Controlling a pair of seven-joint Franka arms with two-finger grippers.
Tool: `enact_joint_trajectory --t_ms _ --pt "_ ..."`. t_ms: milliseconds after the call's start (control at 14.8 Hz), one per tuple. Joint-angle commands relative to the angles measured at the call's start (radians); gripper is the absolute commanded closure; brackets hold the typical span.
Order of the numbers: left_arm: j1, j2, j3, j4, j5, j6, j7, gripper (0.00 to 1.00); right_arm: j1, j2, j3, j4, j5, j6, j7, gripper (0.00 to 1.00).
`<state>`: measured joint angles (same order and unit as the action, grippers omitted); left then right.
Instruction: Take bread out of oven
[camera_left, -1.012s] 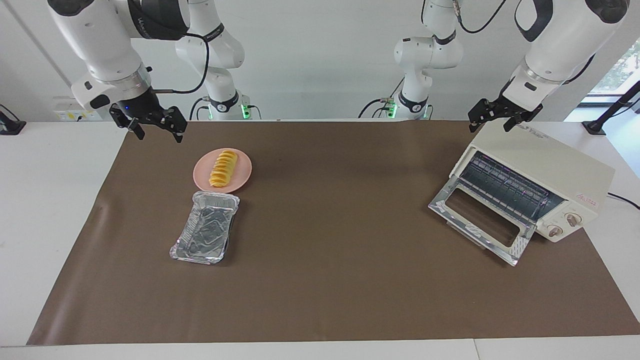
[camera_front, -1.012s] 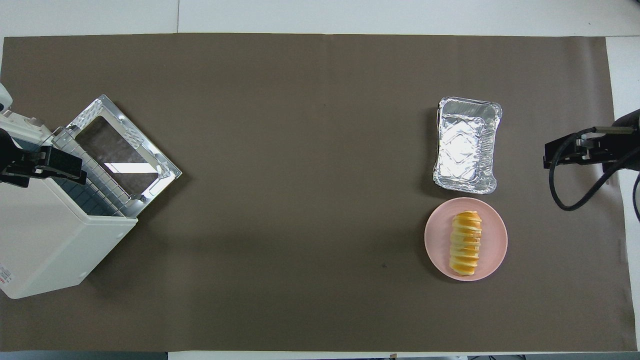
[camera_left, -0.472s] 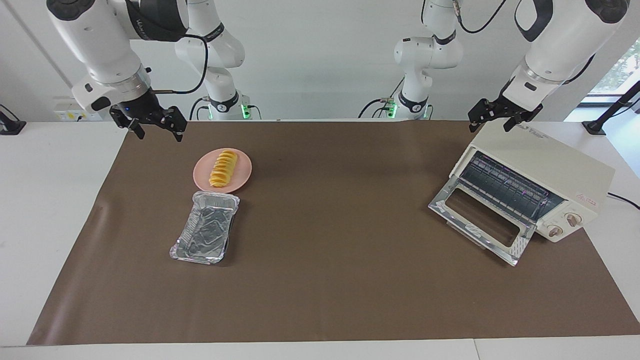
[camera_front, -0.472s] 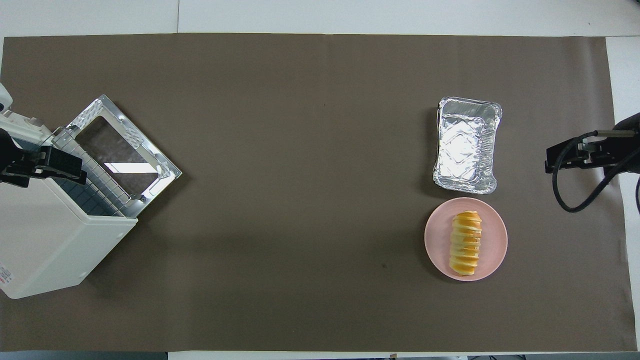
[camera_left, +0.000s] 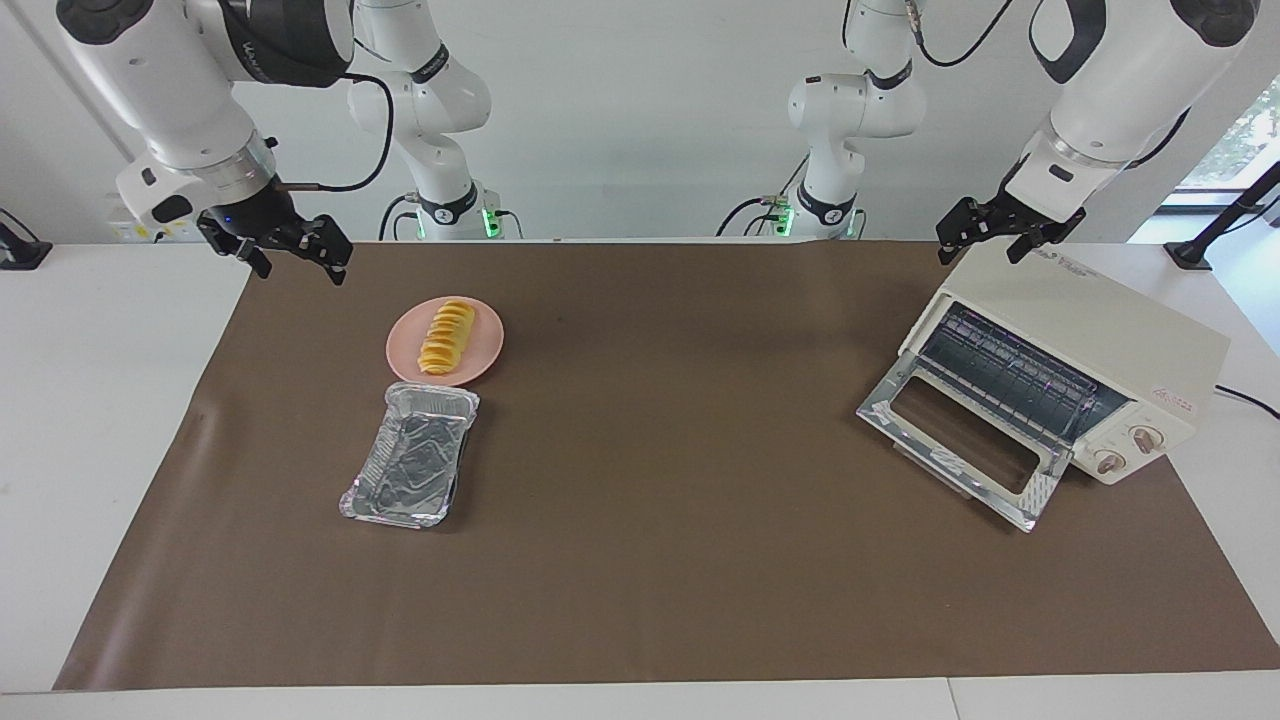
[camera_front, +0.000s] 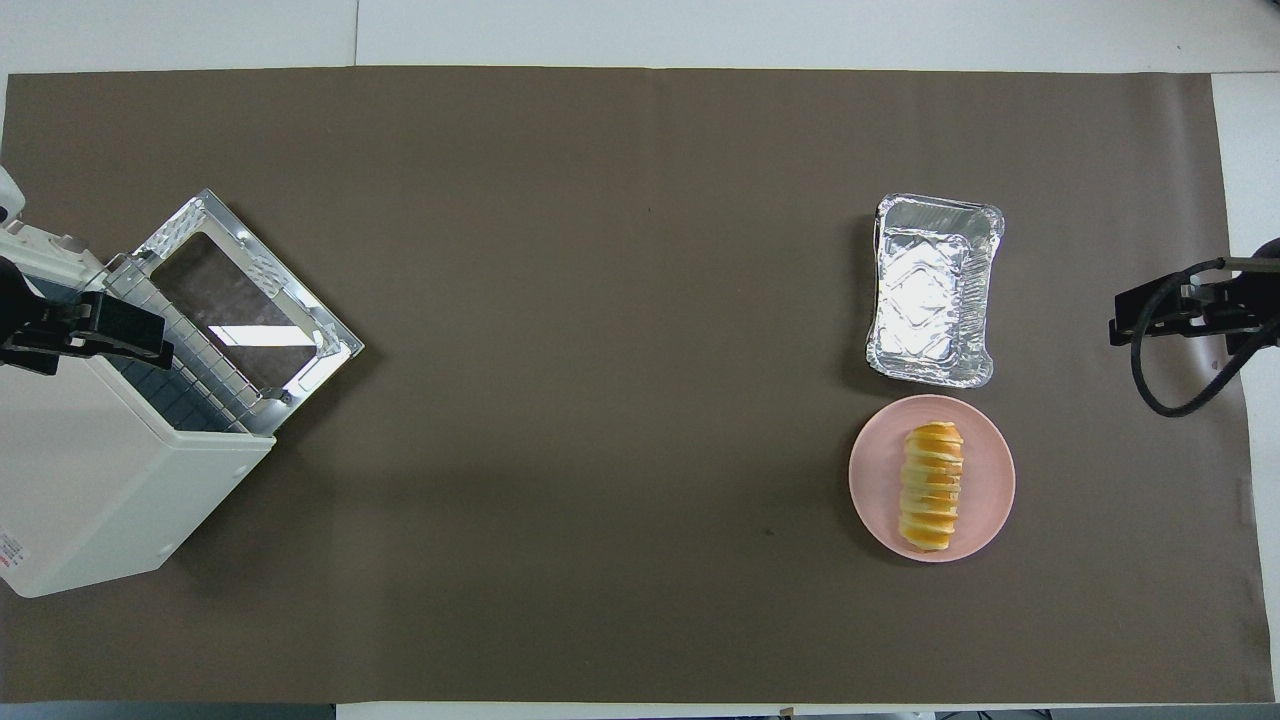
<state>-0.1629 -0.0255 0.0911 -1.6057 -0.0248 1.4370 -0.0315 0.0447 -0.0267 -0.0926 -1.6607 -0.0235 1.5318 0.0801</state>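
My right gripper hangs released, jaws apart and holding nothing, over the brown mat's short edge at my right arm's end, about midway along it. My left gripper hangs likewise released and empty, over the oven's open front.

The bread lies on the pink plate, outside the oven, toward my right arm's end of the worktop and near the mat's robot-side edge. A foil tray sits just beside the plate, farther from me, with nothing in it.

The oven stands at my left arm's end of the mat, turned slantwise. Its glass door is dropped fully open; the wire rack inside shows bare. Open mat separates the oven from the plate.
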Motion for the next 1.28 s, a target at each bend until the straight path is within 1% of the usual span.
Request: enact_joint_trajectory --t_ms 0,742,945,1215 --pt "0.01 -0.017 -0.002 -0.011 -0.015 -0.009 0.005 0.0 -0.025 0.005 0.019 0.004 -0.003 -0.01 -0.028 0.0" --pt "0.01 -0.017 -0.002 -0.011 -0.015 -0.009 0.005 0.0 -0.028 0.001 0.019 0.002 -0.009 -0.013 -0.052 0.0" --pt "0.011 -0.017 -0.002 -0.011 -0.015 -0.009 0.005 0.0 -0.026 0.001 0.019 0.002 -0.016 -0.016 -0.117 0.0" --pt "0.011 -0.017 -0.002 -0.011 -0.015 -0.009 0.004 0.0 -0.026 0.001 0.019 0.002 -0.015 -0.016 -0.118 0.0"
